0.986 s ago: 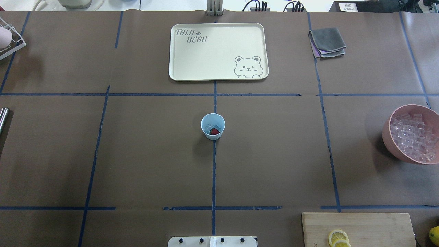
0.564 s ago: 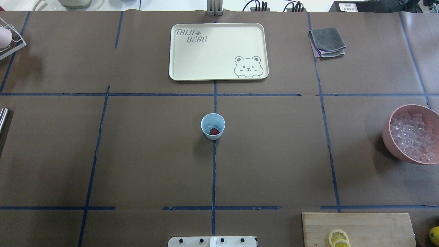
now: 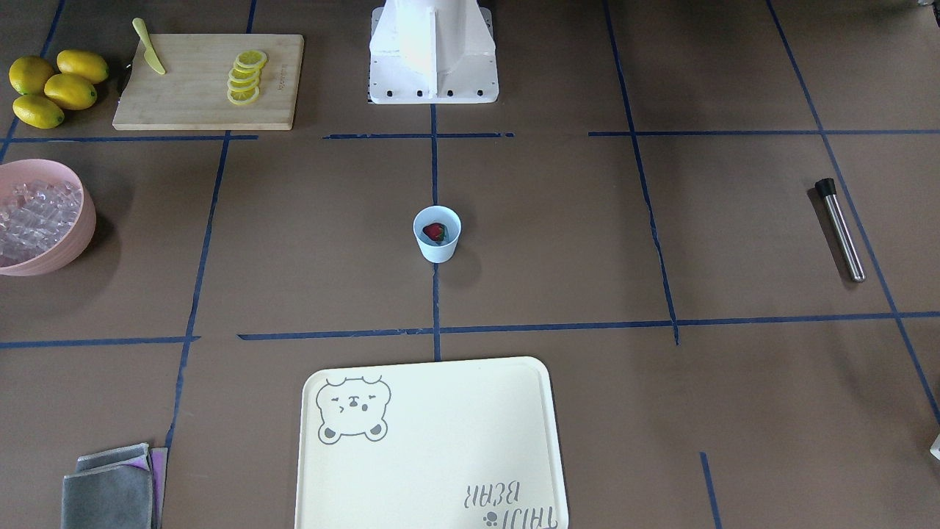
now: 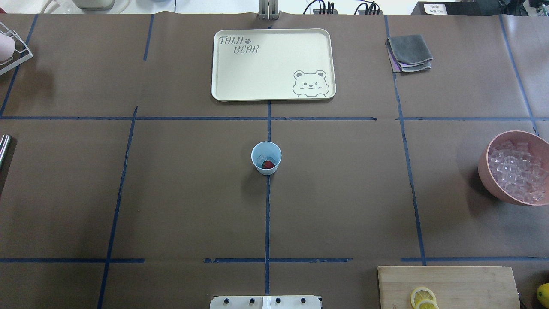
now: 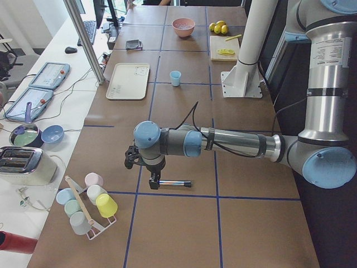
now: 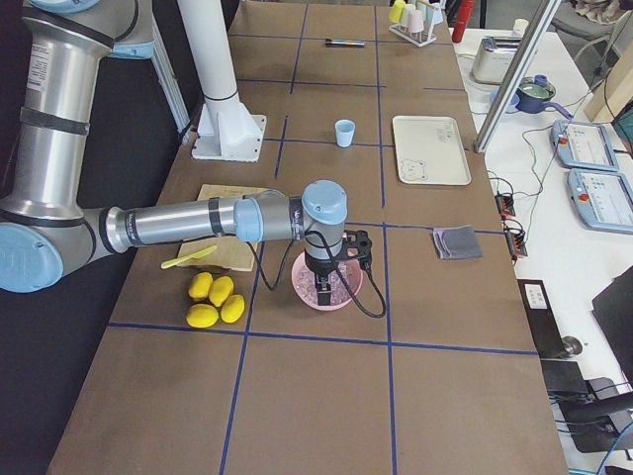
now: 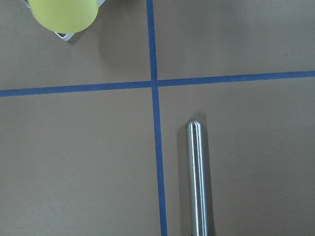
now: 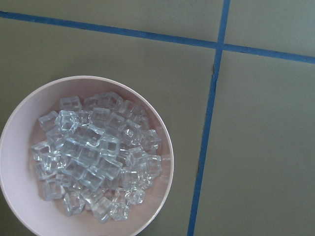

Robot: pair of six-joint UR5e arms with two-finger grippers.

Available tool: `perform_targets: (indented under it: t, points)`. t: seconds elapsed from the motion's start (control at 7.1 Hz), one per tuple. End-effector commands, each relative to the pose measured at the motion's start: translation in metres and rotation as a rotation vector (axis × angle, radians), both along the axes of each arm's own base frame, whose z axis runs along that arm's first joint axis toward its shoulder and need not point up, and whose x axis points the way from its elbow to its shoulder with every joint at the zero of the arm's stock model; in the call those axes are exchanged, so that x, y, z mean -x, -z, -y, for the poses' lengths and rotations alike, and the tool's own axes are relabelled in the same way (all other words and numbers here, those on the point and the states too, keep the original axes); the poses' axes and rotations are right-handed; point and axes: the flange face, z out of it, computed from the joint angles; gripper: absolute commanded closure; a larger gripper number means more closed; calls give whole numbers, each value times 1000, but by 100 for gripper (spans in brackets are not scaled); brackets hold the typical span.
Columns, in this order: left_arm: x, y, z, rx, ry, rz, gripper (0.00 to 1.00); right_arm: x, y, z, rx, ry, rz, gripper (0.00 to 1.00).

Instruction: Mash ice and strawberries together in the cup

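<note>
The pale blue cup [image 4: 266, 158] [image 3: 437, 234] stands upright at the table's middle, on a tape line. A red strawberry [image 4: 268, 164] [image 3: 435, 232] lies inside it beside a clear piece of ice [image 4: 260, 160]. More ice cubes [image 8: 93, 157] fill a pink bowl [image 4: 484, 171] [image 6: 299, 275]. My right gripper [image 6: 324, 287] hangs over that bowl; I cannot tell its state. My left gripper [image 5: 153, 177] hovers at one end of a steel rod [image 5: 174, 183] [image 7: 198, 177] [image 3: 841, 229] lying far to the cup's left; its state cannot be told either.
A cream bear tray [image 4: 231, 86] lies beyond the cup, with a folded grey cloth [image 4: 408, 52] to its right. A cutting board [image 3: 183, 103] carries lemon slices [image 3: 244, 76] and a knife [image 3: 148, 46], with whole lemons [image 3: 51, 87] beside it. A rack of coloured cups [image 5: 89, 204] stands near the left arm.
</note>
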Motion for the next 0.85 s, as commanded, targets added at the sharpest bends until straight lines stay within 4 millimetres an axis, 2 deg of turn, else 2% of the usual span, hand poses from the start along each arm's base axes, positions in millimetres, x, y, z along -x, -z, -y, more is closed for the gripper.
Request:
perform_targets:
  t: [0.0,0.14,0.56,0.7]
  points:
    - [-2,10,-5,2,2,-7,0,-1,-13,2,8,12,-16,0]
    - [-5,1,-7,25,-2,-36,0,-3,-16,1,12,7,-31,0]
    - [-7,13,-5,-5,-4,-35,0,-3,-23,-1,28,4,-31,0]
    - [-7,19,-3,-17,-5,-37,0,-3,-31,-3,37,11,-31,0]
